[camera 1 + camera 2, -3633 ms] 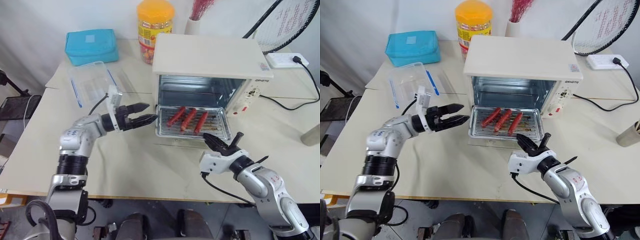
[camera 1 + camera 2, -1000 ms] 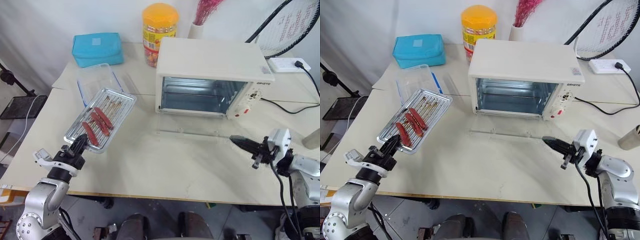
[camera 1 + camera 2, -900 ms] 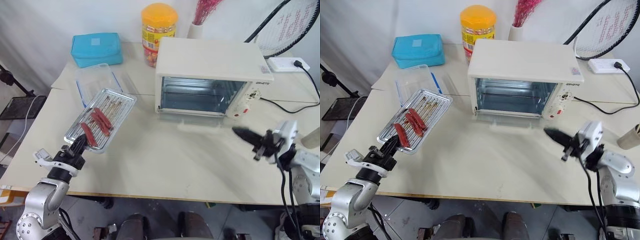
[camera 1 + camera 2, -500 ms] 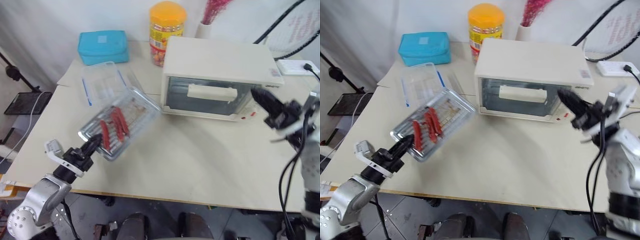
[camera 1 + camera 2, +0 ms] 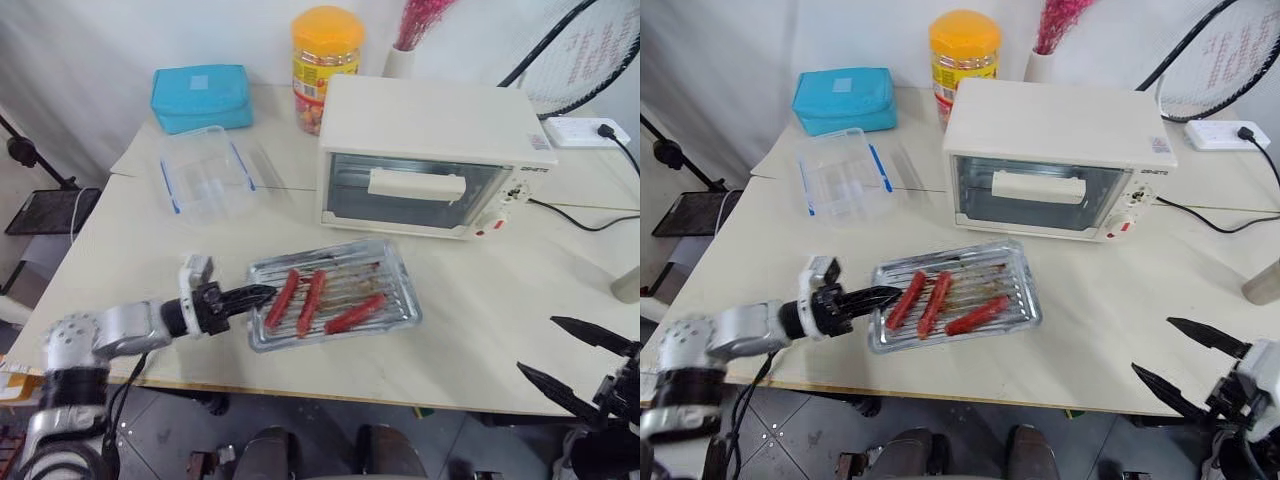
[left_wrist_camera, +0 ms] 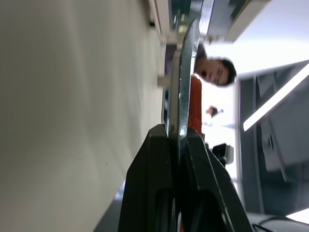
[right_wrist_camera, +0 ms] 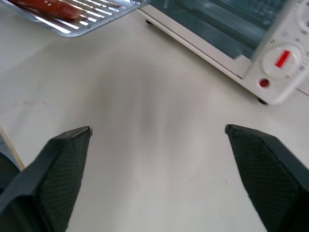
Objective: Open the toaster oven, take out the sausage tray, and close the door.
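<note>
My left fingers (image 5: pixel 258 293) pinch the left rim of the sausage tray (image 5: pixel 335 306), three sausages on it | tray sits in front of the toaster oven (image 5: pixel 432 155), over the bench (image 5: pixel 470 310), contact unclear | door (image 5: pixel 415 196) shut, handle up | my right fingers (image 5: pixel 572 362) spread wide, empty, at the bench's near right edge

Cream table (image 5: pixel 120 240) against a white wall (image 5: pixel 90 40), grey floor (image 5: pixel 300 440) below, even light
</note>
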Action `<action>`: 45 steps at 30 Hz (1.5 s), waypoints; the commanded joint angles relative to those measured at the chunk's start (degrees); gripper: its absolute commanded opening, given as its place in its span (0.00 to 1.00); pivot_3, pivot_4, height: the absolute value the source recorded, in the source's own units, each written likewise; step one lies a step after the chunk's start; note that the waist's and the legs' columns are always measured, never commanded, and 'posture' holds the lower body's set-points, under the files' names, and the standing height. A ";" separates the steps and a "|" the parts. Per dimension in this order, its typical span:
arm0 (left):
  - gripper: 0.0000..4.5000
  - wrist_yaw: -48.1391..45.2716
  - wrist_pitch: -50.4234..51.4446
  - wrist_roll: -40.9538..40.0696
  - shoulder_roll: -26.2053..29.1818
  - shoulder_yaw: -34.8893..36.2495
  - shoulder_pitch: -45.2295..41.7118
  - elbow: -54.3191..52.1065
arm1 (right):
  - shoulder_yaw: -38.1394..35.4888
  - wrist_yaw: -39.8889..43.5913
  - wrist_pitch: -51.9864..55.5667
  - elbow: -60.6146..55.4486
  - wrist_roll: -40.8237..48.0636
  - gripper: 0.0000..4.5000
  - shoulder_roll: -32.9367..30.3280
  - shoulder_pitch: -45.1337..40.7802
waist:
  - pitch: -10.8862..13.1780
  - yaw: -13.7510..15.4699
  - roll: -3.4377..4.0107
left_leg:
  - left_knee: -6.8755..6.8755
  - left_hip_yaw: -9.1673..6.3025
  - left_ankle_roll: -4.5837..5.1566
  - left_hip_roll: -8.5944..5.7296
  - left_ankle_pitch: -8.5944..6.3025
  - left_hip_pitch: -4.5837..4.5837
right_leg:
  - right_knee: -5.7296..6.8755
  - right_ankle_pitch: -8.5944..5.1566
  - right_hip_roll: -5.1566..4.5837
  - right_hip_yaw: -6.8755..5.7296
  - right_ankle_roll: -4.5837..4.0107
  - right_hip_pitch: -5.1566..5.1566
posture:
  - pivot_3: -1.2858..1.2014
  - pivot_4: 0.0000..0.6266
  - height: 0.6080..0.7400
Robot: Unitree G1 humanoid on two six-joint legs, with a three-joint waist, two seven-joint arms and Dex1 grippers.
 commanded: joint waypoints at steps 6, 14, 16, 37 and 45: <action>0.00 -4.49 0.22 17.62 -8.62 -7.36 -14.45 8.56 | -5.44 -0.96 -1.64 -5.03 1.09 0.99 3.74 7.73 | 0.01 0.25 -0.02 | -0.04 0.01 0.01 -0.03 -0.01 -0.08 | -0.01 0.00 0.05 -0.10 0.00 -0.03 | 0.52 0.24 1.00; 0.00 -10.68 -0.65 35.44 -18.02 -8.73 -19.12 10.91 | -6.12 -1.04 -2.87 -7.79 1.40 0.99 6.84 12.88 | -0.01 0.39 0.01 | -0.06 0.05 -0.01 -0.04 -0.02 -0.08 | -0.35 0.02 0.03 -0.12 0.04 0.00 | 0.52 0.24 1.00; 0.00 -10.87 -0.26 37.91 -19.65 -6.92 -20.08 13.10 | -6.13 -1.33 -2.75 -8.42 1.63 0.99 6.88 13.26 | -0.05 0.54 0.08 | -0.05 0.06 -0.02 -0.07 -0.03 -0.06 | -0.37 0.05 0.00 -0.10 0.09 0.03 | 0.52 0.24 1.00; 1.00 -78.66 -74.92 79.13 15.12 -2.54 9.86 -9.58 | 1.22 3.27 1.70 -7.37 4.66 1.00 -3.46 0.83 | -0.03 -0.87 0.25 | -0.32 0.10 -0.45 0.12 -0.29 -0.02 | -0.48 -0.04 -0.61 0.24 -0.13 -0.15 | 0.52 0.24 1.00; 1.00 -81.26 -95.60 85.39 11.56 0.94 8.92 -4.27 | 4.63 8.56 2.96 -5.82 4.73 1.00 -7.68 -2.64 | -0.02 0.28 0.26 | -0.22 -0.01 0.14 0.01 -0.30 -0.21 | -0.54 0.02 -0.82 -0.25 -0.16 -0.11 | 0.52 0.24 1.00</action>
